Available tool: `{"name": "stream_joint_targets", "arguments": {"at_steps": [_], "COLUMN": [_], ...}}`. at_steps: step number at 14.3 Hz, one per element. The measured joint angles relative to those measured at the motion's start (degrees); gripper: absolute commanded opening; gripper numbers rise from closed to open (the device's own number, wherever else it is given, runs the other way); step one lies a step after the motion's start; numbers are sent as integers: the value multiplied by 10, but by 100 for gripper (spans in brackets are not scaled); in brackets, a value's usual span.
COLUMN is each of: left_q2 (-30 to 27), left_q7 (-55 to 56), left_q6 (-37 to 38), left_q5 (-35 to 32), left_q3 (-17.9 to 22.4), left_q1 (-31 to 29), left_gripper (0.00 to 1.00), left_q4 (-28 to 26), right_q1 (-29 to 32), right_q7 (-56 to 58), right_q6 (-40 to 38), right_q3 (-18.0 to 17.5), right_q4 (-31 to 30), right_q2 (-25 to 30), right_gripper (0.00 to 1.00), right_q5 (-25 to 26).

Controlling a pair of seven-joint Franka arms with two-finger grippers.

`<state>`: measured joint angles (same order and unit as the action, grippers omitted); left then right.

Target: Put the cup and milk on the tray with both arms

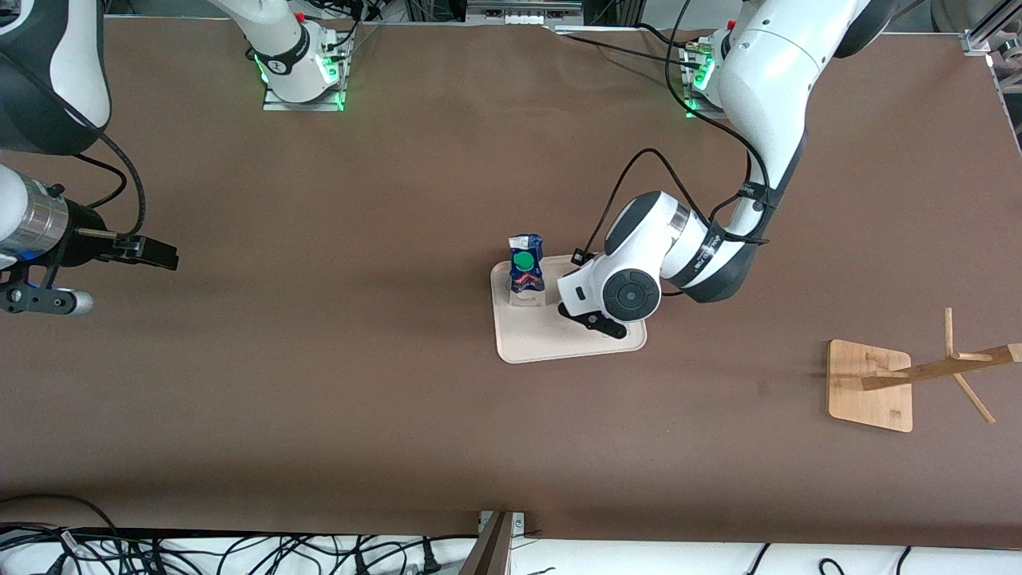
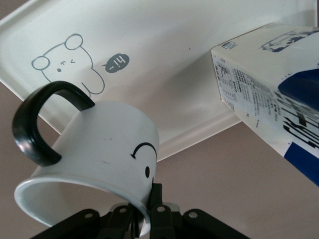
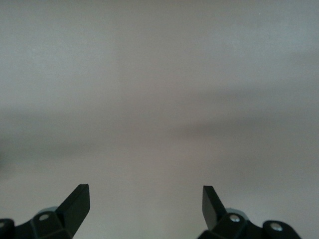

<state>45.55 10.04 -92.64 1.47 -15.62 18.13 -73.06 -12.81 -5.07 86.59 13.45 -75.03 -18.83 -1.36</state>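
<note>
Presently the left gripper (image 2: 144,219), pinching the rim of the cup (image 2: 94,154) over the tray (image 1: 519,339) beside the standing milk (image 1: 526,267), should lower it level, clear of the carton, while the right gripper (image 3: 146,204) waits spread.

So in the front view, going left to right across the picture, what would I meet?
Right arm's open pincer → milk carton, standing on the cream tray → left arm's pincer over the tray → wooden stand.
</note>
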Motion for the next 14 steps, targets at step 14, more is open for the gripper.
{"name": "stream_joint_targets", "arguments": {"at_steps": [14], "left_q2": [33], "left_q7": [28], "left_q6": [-29], "left_q5": [0], "left_q3": [35], "left_q1": [24], "left_gripper": [0], "left_q4": [18], "right_q1": [59], "right_q7": [151], "right_q6": [38], "right_q3": [-3], "right_q4": [8], "right_q2": [20], "right_gripper": [100], "right_q5": [-7]}}
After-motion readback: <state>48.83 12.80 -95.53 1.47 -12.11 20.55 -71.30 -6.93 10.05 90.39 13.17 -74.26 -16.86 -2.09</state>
